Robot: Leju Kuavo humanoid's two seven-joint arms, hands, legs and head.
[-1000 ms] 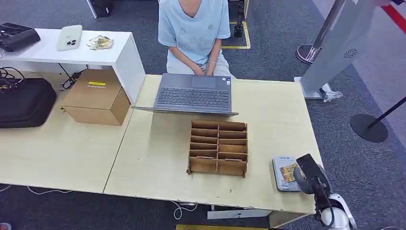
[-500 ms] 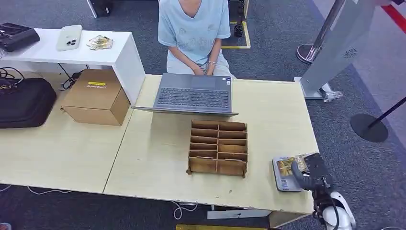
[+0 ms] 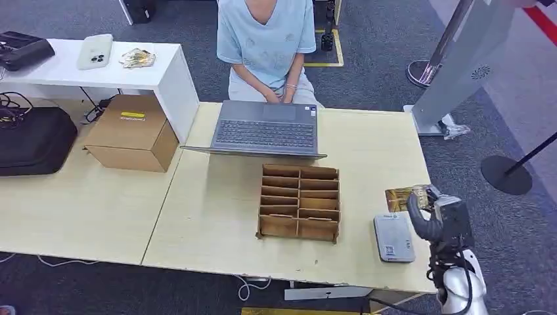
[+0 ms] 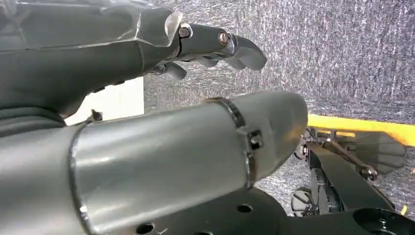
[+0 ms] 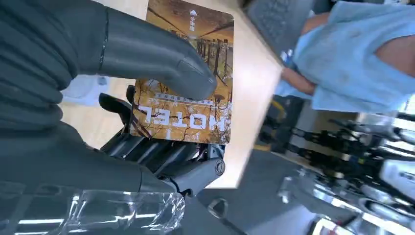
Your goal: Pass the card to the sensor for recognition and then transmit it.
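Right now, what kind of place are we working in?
Probably a mock hotel reception desk: the right hand holds a card printed HOTEL, above a grey card reader, and a person sits at a laptop.

- Right hand (image 3: 439, 216) holds the card (image 3: 403, 197) above the table (image 3: 197, 216), just beyond the grey sensor (image 3: 394, 237)
- Wooden organizer (image 3: 299, 203) sits near the laptop (image 3: 266, 128)

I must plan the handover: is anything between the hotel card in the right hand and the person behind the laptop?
Yes. The open laptop stands before the person; the right hand holds the hotel card off to the side, above the table edge.
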